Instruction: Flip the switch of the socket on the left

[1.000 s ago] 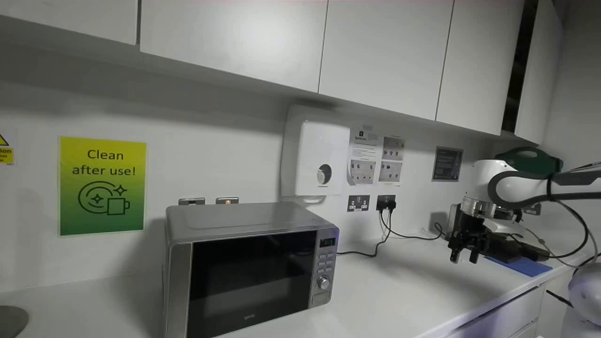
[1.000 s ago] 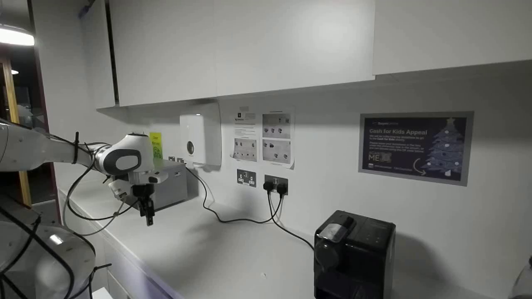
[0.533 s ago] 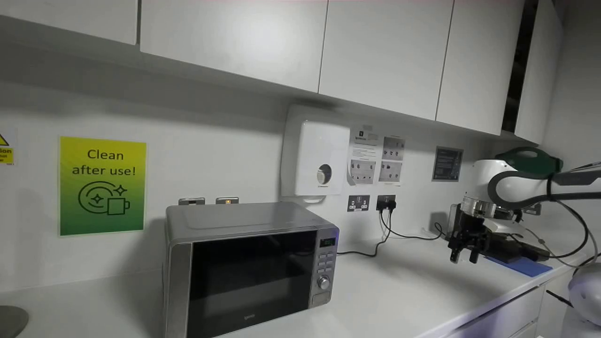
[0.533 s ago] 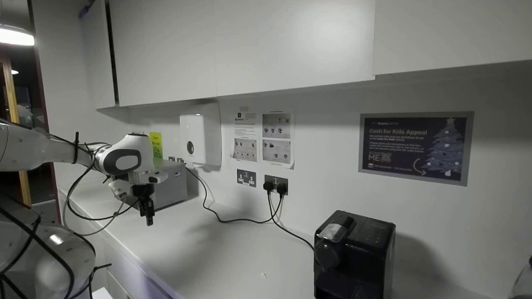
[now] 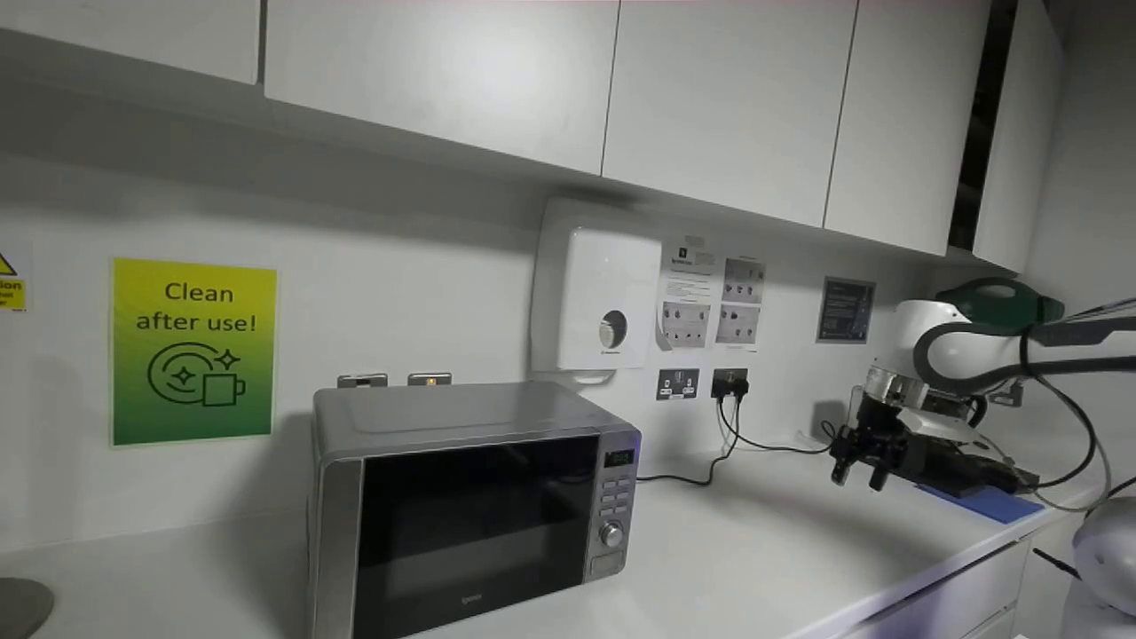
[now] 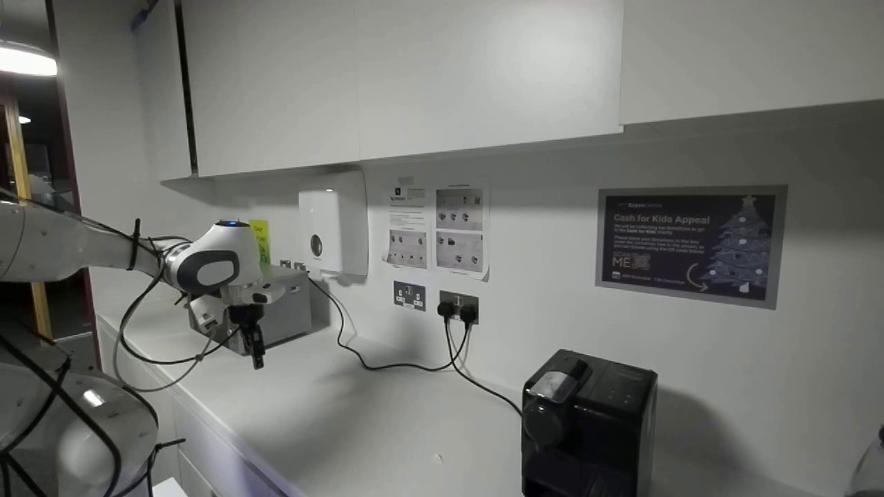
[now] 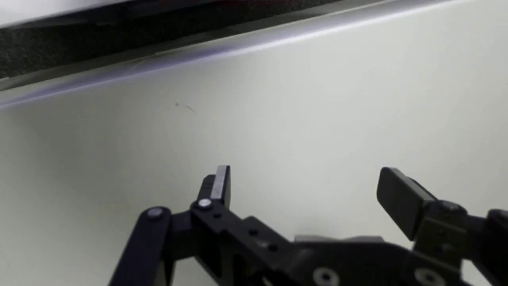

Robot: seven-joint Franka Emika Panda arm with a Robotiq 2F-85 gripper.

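Note:
The left socket is a grey double plate on the white wall with white switches and nothing plugged in. It also shows in an exterior view. The right socket beside it holds two black plugs; it also shows in an exterior view. My gripper hangs above the counter, well away from both sockets and lower than them, with its fingers tilted slightly toward the wall. It also shows in an exterior view. In the wrist view the fingers are wide apart with nothing between them; no socket shows there.
A microwave stands on the white counter. A black coffee machine stands further along. Black cables run from the plugs across the counter. A towel dispenser and cupboards hang above.
The gripper has moved a little toward the wall, and its fingers have tilted toward the wall. A blue light now shows on top of the wrist. The sockets are unchanged.

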